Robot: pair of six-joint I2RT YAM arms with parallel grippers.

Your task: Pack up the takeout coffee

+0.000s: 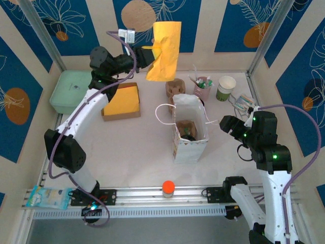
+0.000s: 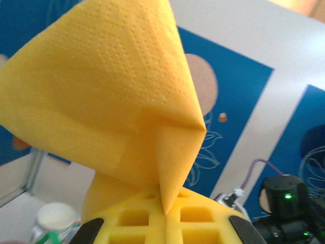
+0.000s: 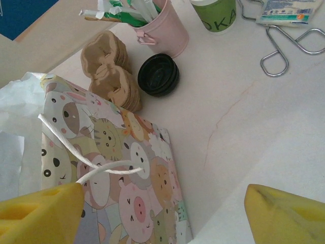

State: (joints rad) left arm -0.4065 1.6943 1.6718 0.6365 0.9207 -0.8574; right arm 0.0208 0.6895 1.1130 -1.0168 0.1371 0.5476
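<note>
The counter (image 1: 137,147) carries an open paper bag (image 1: 190,147) at its middle. Behind and left of the bag, the left hand (image 1: 147,55) is raised and pinched together on a yellow napkin (image 1: 165,51), which hangs unfolded (well above the bag's mouth). Left of the bag sits a box (image 1: 119,116) of more napkins. Just right of the bag, the right hand (image 1: 227,124) hangs with its fingers wide apart. The coffee (image 1: 188,133) stands inside the bag, dark lid up.
</note>
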